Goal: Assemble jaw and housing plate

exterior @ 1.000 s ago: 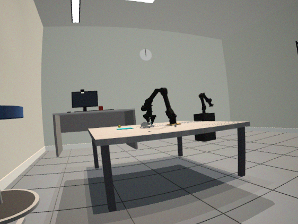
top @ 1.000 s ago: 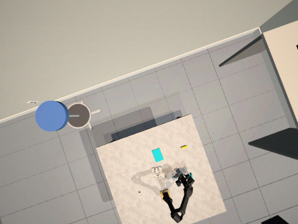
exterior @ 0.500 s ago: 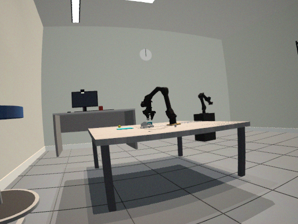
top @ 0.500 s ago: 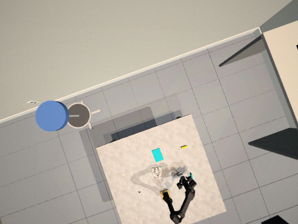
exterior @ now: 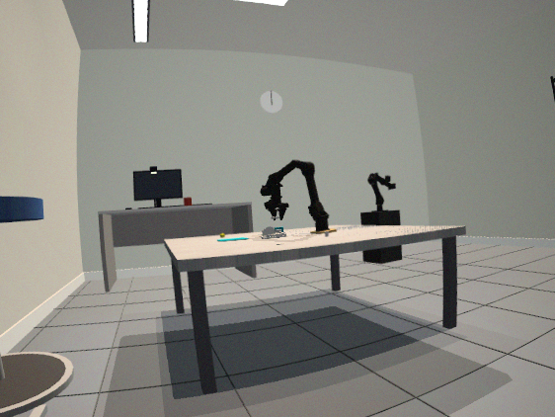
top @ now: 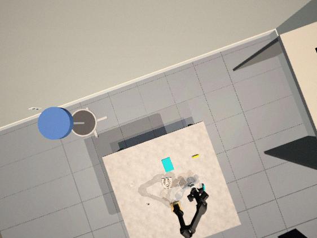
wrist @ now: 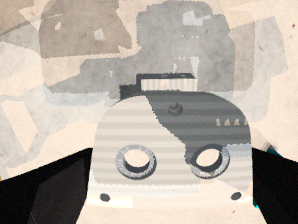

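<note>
The pale, ribbed housing plate [wrist: 120, 132] with two round holes is between my gripper's black fingers in the wrist view. My gripper [top: 193, 188] [exterior: 276, 216] [wrist: 169, 156] is shut on it and holds it above the table, to the right of the base in the top view. The pale base with the jaws [top: 166, 183] [exterior: 275, 233] sits near the table's middle; its two prongs point toward the cyan sheet. The pins, the stubs and whether the gear teeth mesh are too small to tell.
A ribbed block [wrist: 168, 84] stands on the table beyond the plate. A cyan sheet [top: 167, 164] [exterior: 232, 239] and a yellow piece [top: 196, 156] [exterior: 222, 235] lie behind the base. A teal item [top: 203, 186] is beside the gripper. A small dark piece [top: 148, 203] lies at left.
</note>
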Motion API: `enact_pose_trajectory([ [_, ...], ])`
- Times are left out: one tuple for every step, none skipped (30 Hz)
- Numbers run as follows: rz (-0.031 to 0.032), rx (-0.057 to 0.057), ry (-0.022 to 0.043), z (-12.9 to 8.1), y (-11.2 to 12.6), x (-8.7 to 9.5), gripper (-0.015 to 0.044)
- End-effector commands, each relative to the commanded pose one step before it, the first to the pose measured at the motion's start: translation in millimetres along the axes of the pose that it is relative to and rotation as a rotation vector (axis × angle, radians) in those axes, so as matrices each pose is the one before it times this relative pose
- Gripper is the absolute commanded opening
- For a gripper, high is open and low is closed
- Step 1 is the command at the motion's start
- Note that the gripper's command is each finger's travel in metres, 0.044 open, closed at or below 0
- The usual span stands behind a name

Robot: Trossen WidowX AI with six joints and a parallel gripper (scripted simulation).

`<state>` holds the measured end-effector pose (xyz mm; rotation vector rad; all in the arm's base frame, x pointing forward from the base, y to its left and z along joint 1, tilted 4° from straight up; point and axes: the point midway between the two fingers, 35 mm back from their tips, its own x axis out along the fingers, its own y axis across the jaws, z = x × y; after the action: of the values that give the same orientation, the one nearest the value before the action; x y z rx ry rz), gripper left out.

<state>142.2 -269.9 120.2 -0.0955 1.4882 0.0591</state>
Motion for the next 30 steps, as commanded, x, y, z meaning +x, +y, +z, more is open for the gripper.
enact_pose_trajectory([
  [0.002, 0.0153, 0.00064, 9.86, 7.52, -0.59, 0.0351],
  [0.00025, 0.0038, 0.00013, 2.7, 1.93, 0.02, 0.0351],
  [0.00025, 0.0038, 0.00012, 2.69, 1.99, 0.02, 0.0351],
  [0.00024, 0.0038, 0.00012, 2.66, 2.03, 0.02, 0.0351],
  [0.00023, 0.0038, 0.00012, 2.62, 2.06, 0.02, 0.0351],
  [0.00023, 0.0038, 0.00011, 2.59, 2.1, 0.02, 0.0351],
  [0.00022, 0.0038, 0.00011, 2.55, 2.13, 0.02, 0.0351],
  [0.00022, 0.0038, 0.00011, 2.51, 2.17, 0.02, 0.0351],
  [0.00021, 0.0038, 0.0001, 2.47, 2.2, 0.02, 0.0351],
  [0.00021, 0.0038, 0.0001, 2.43, 2.23, 0.01, 0.0351],
  [0.0002, 0.0038, 0.00009, 2.39, 2.27, 0.01, 0.0351],
  [0.0002, 0.0038, 0.00009, 2.36, 2.3, 0.01, 0.0351],
  [0.0002, 0.0039, 0.00008, 2.37, 2.38, 0.01, 0.0351],
  [0.00019, 0.0039, 0.00008, 2.33, 2.42, 0.01, 0.0351],
  [0.00019, 0.0039, 0.00007, 2.29, 2.45, 0.01, 0.0351],
  [0.00019, 0.0039, 0.00007, 2.24, 2.48, 0.01, 0.0351],
  [0.00018, 0.0039, 0.00006, 2.2, 2.51, 0.01, 0.0351],
  [0.00018, 0.0039, 0.00006, 2.16, 2.53, 0.01, 0.0351],
  [0.00017, 0.0039, 0.00005, 2.11, 2.56, 0.01, 0.0351],
  [0.00017, 0.0039, 0.00005, 2.07, 2.59, 0.01, 0.0351],
  [0.00017, 0.0039, 0.00004, 2.02, 2.62, 0.01, 0.0351],
  [0.00017, 0.0039, 0.00003, 1.98, 2.64, 0.0, 0.0351],
  [0.00017, 0.0039, 0.00003, 1.96, 2.7, 0.0, 0.0351],
  [0.00016, 0.0039, 0.00002, 1.91, 2.73, 0.0, 0.0351],
  [0.00016, 0.0039, 0.00002, 1.87, 2.75, 0.0, 0.0351],
  [0.00016, 0.0039, 0.00001, 1.82, 2.78, 0.0, 0.0351],
  [0.00016, 0.0039, 0.0, 1.77, 2.8, 0.0, 0.0351],
  [0.00016, 0.0039, 0.0, 1.72, 2.82, 0.0, 0.0351],
  [0.00015, 0.0039, -0.00001, 1.68, 2.84, 0.0, 0.0351],
  [0.00015, 0.0039, -0.00002, 1.63, 2.86, 0.0, 0.0351],
])
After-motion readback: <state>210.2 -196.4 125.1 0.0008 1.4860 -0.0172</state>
